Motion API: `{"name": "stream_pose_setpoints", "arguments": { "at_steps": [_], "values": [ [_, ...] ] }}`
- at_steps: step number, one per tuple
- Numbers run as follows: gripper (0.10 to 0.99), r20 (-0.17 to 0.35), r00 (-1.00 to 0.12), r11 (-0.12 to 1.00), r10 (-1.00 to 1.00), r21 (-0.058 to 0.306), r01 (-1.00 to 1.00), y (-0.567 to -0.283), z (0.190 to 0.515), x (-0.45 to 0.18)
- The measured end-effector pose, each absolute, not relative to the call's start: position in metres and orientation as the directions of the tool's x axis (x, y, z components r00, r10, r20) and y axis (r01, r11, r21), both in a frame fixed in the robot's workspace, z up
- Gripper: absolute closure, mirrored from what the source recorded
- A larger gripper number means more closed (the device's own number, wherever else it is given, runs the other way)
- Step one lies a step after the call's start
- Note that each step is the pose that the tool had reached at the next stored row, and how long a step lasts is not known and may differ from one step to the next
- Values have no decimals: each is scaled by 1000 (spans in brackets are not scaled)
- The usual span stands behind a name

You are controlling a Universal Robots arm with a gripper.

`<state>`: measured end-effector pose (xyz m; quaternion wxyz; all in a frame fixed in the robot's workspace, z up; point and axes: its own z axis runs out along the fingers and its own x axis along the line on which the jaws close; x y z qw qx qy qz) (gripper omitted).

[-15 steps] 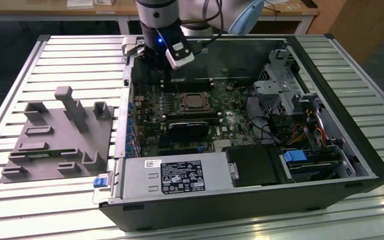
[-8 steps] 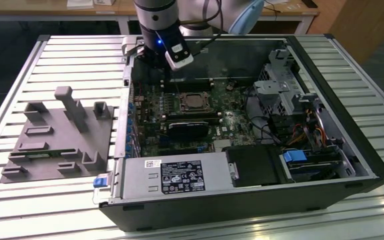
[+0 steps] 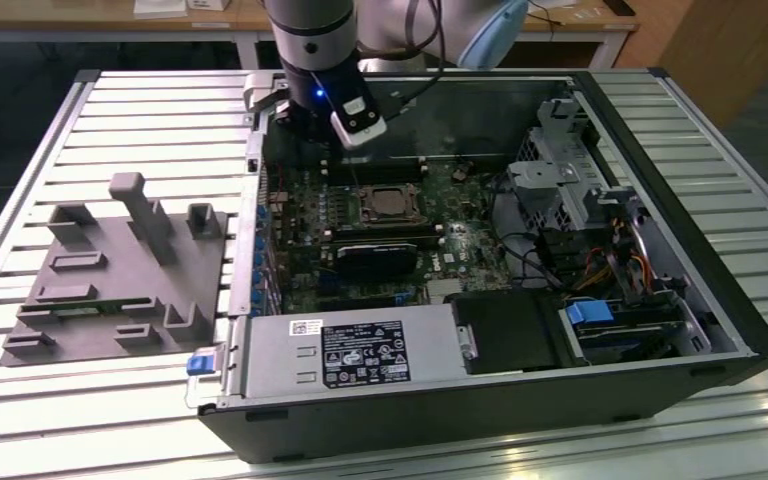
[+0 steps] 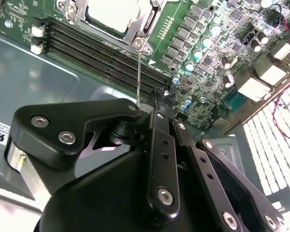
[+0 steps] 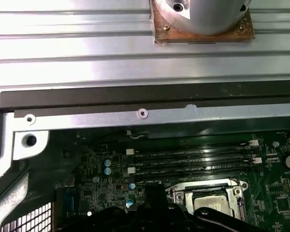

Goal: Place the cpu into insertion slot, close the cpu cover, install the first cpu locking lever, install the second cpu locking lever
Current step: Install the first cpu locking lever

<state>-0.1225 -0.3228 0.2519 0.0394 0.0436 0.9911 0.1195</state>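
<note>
Gripper (image 4: 154,108) sat at the case's far edge. cpu (image 3: 387,203) lay nearer, beyond memory slots (image 4: 101,53), thin locking lever (image 4: 138,72) running between them. Grip state: closed, empty.

We take the insertion slot (image 3: 352,204) as our mark. It sits on the motherboard (image 3: 301,235), inside the open computer case (image 3: 720,318), which lies on the tabletop (image 3: 157,110). The cpu (image 3: 390,204) lies in the slot, and the cpu cover (image 4: 146,23) lies around the chip's edge. Memory slots (image 4: 101,53) run just beside the slot, and a thin locking lever (image 4: 138,72) reaches from its corner over them. In the exterior view, the power supply (image 3: 344,350) lies nearer us than the slot, the drive cage (image 3: 558,185) lies to the exterior view's right of it, and a fixture tray (image 3: 117,270) lies well to its left, outside the case.
</note>
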Motion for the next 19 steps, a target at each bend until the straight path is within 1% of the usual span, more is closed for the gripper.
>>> {"name": "stream_pose_setpoints", "arguments": {
  "at_steps": [8,19],
  "values": [
    [984,-66,-993,964,97,255,77,-323,249,-110],
    [984,-66,-993,963,97,258,77,-323,247,-78]
  ]
}}
